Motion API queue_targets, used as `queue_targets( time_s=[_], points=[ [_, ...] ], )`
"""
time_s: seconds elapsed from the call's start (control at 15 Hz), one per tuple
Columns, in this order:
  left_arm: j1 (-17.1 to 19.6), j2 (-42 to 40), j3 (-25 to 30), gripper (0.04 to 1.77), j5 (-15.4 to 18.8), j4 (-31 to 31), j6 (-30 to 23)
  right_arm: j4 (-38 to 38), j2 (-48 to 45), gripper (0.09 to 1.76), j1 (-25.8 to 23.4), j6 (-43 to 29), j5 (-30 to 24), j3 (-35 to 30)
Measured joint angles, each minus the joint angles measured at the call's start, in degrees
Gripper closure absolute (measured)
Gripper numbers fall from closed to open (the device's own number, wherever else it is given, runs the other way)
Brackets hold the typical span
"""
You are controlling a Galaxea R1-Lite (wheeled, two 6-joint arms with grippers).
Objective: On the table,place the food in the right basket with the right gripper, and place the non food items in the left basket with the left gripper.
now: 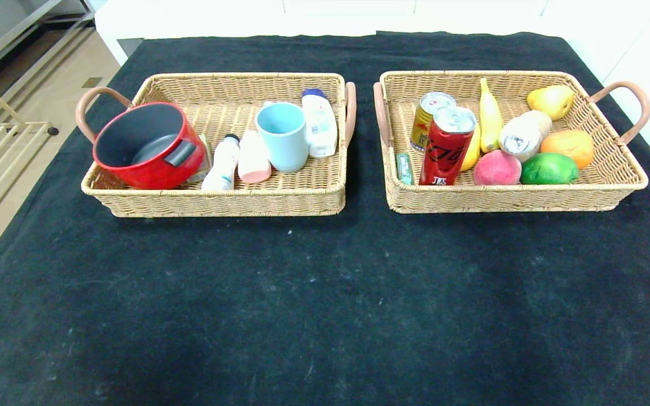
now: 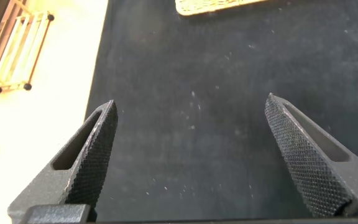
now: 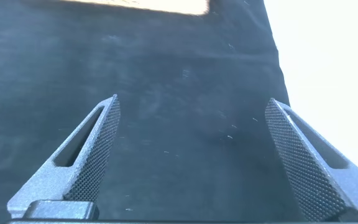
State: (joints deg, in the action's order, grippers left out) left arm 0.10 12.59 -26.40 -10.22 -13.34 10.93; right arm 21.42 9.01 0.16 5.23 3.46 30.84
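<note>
1. the bench (image 1: pixel 325 293) is covered in black cloth, and two wicker baskets sit side by side on its far half, near each other but apart.
2. the left basket (image 1: pixel 218 200) holds the non food items: a red pot (image 1: pixel 147 145) tilted against its left end, a white bottle (image 1: pixel 222 163) and a pink bottle (image 1: pixel 253 158) lying beside each other, an upright light blue cup (image 1: pixel 282 136), and a white tube with a blue cap (image 1: pixel 319 122) lying just right of the cup.
3. the right basket (image 1: pixel 505 198) holds the food: a red can (image 1: pixel 446 146) upright at the front, a yellow can (image 1: pixel 429 119) behind it, a banana (image 1: pixel 490 117), a pear (image 1: pixel 552 100) in the far right corner, a silver-topped can (image 1: pixel 523 134) on its side, an orange fruit (image 1: pixel 569 146), a green fruit (image 1: pixel 548 168), a pink peach (image 1: pixel 497 168), and a small green packet (image 1: pixel 404 168) against the left wall.
4. nothing lies on the cloth in front of the baskets.
5. the left tool (image 2: pixel 191 130) hangs over bare cloth near the bench's left edge, its fingers (image 2: pixel 92 149) spread wide and pinching nothing; a corner of the left basket shows beyond it.
6. the right tool (image 3: pixel 192 127) hangs over bare cloth near the bench's right edge, fingers (image 3: pixel 306 162) spread wide, holding nothing.
</note>
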Motion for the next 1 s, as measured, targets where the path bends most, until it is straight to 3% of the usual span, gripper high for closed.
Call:
queue_targets(
  time_s=[0.2,0.4,0.53,0.8,1.0],
  points=[
    [0.4,-4.0,2.8,0.09,0.7,0.7,-2.6,-0.5,-3.8,0.15,-0.2,-0.2,-4.2,-1.5],
    [0.1,-8.5,5.3,0.09,6.4,0.9,-4.4,-2.3,-7.2,0.15,-0.2,-0.2,-5.7,-5.9],
    [0.0,-10.9,7.8,0.09,8.6,1.9,-5.6,-9.3,-8.3,0.15,-0.1,-0.2,-5.5,-10.4],
    [0.0,-12.4,15.1,0.09,9.1,14.7,-7.0,-26.3,-9.0,0.15,-0.1,0.2,-3.0,-23.1],
    [0.0,-12.6,22.4,0.09,9.0,20.5,-6.9,-29.8,-9.0,0.15,-0.2,0.4,-2.0,-29.2]
  ],
)
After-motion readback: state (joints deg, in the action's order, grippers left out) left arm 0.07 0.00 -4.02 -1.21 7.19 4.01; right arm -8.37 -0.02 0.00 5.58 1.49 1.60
